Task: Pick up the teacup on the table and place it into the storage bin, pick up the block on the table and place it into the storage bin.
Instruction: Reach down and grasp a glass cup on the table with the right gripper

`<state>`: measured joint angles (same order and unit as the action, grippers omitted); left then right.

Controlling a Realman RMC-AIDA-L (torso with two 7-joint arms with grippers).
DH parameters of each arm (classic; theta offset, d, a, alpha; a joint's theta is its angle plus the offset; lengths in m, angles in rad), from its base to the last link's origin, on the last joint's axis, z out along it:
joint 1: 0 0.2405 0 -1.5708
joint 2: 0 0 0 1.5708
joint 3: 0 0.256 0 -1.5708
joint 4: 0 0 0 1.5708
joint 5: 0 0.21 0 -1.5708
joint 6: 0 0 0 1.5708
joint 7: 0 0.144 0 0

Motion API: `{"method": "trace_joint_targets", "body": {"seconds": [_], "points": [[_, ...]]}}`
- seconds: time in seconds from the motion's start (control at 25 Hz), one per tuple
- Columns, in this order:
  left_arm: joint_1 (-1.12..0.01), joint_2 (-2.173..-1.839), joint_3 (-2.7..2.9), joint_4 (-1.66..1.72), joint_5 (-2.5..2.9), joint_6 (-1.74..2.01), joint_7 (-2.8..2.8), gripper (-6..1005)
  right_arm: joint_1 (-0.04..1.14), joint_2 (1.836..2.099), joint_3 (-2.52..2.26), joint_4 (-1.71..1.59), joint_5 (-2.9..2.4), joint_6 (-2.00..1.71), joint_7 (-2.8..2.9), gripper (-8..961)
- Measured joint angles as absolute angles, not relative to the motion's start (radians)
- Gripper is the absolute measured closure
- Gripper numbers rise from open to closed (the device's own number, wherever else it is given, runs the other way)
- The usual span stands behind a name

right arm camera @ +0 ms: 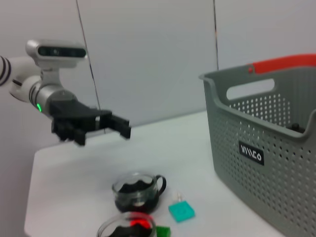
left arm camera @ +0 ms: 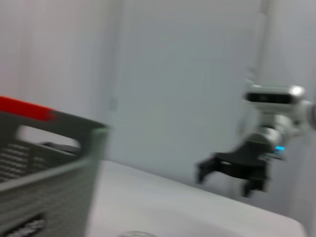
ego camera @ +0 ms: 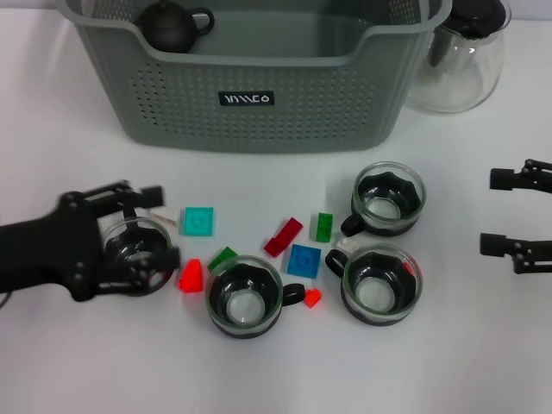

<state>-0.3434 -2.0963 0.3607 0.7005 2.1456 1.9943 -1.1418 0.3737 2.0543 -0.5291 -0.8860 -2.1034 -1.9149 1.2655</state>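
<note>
Left gripper (ego camera: 142,237), open, stands over a teacup (ego camera: 138,250) that sits between its fingers; bin (ego camera: 259,78) lies beyond it. Before closing, it should settle lower and centre on the cup wall. Right gripper (ego camera: 517,216) waits open, well apart.

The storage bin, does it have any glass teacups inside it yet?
No, the storage bin holds only a dark teapot in the head view; all four glass teacups sit on the table.
</note>
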Motion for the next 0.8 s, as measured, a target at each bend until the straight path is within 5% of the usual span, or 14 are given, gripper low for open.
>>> {"method": "trace_joint_targets", "body": {"seconds": [0.2, 0.64, 0.8], "points": [[-0.324, -2.098, 0.269, 0.697, 2.148, 1.987, -1.144, 146, 0.404, 2.102, -0.588, -1.178, -2.229, -1.979, 1.462, 70], [-0.305, -2.104, 0.269, 0.675, 2.151, 1.949, -1.144, 146, 0.522, 2.095, -0.888, -1.455, -2.327, -1.982, 1.794, 94], [-0.301, -2.106, 0.267, 0.668, 2.151, 1.931, -1.142, 147, 0.571, 2.096, -0.972, -1.506, -2.413, -1.984, 1.877, 189]]}}
